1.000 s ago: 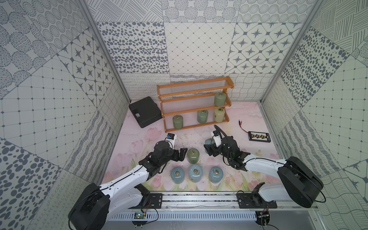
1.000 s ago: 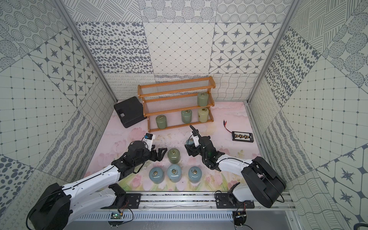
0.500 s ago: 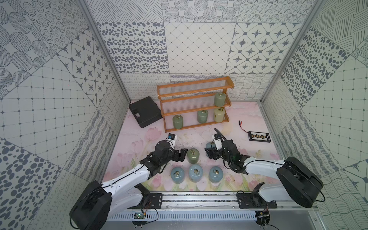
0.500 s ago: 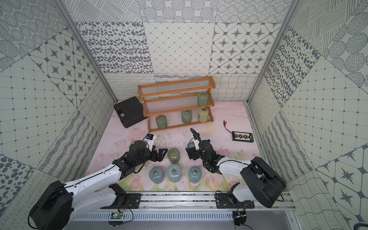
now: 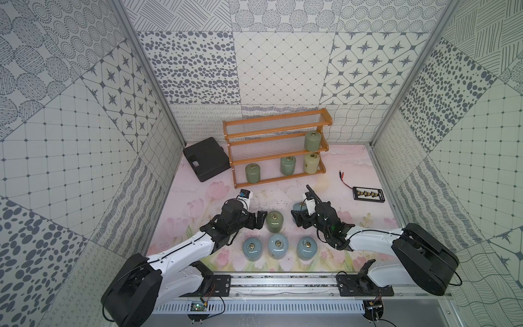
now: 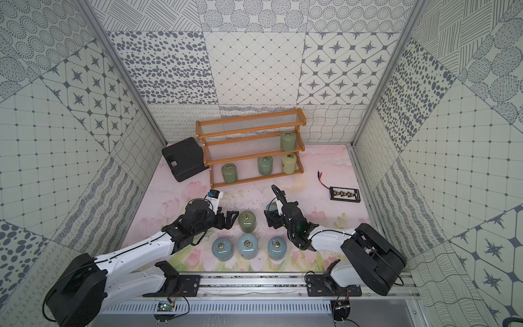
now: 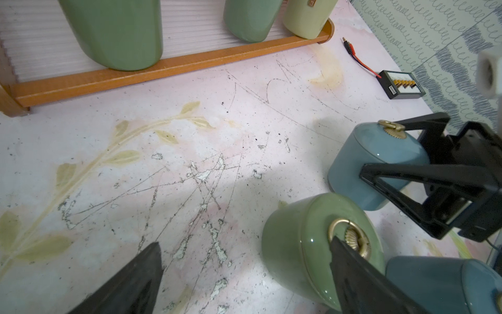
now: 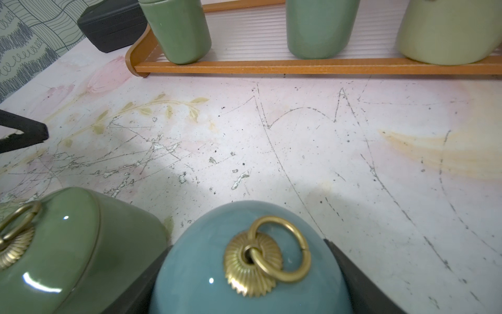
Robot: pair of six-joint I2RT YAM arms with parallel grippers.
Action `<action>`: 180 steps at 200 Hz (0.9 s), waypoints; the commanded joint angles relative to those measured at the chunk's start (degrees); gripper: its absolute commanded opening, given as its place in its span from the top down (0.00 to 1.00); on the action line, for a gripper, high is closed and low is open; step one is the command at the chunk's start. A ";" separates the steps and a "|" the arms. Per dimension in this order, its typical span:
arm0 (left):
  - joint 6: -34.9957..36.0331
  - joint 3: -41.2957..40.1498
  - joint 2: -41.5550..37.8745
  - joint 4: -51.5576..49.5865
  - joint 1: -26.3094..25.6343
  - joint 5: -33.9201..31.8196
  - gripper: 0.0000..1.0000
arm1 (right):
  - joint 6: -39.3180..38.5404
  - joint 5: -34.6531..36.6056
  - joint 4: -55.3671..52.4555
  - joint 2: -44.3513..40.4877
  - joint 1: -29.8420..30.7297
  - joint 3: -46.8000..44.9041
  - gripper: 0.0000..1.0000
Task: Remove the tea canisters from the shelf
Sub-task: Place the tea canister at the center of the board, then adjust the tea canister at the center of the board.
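The orange-brown shelf [image 5: 278, 177] stands at the back. One sage green canister [image 5: 312, 140] is on its middle tier. Its bottom tier carries two green ones [image 5: 252, 173] [image 5: 287, 165] and a pale yellow one [image 5: 311, 163]. Three light blue canisters [image 5: 278, 245] stand in a front row on the table, a green one [image 5: 274, 221] behind them. My right gripper [image 8: 245, 246] is shut on a fourth light blue canister [image 8: 206, 271], which rests on the table beside the green one. My left gripper [image 7: 244, 242] is open and empty, just left of that green canister [image 7: 298, 244].
A flat black case [image 5: 206, 158] lies left of the shelf. A small black board [image 5: 369, 194] with red and black leads lies at the right. Patterned walls close in three sides, and the arms' rail [image 5: 283, 283] runs along the front.
My right gripper has brought the light blue canister slightly nearer the front and lower, beside the green one. The left arm has hardly moved.
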 commanded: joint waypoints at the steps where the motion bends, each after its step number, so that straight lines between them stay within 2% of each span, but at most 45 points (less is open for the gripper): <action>1: 0.76 1.37 0.78 2.32 -0.41 1.07 0.00 | 1.02 1.27 4.61 -0.76 0.71 -0.47 0.15; 180: 0.06 0.64 0.10 1.02 -0.62 1.28 0.00 | 1.72 3.14 1.89 -4.18 1.09 -1.97 0.11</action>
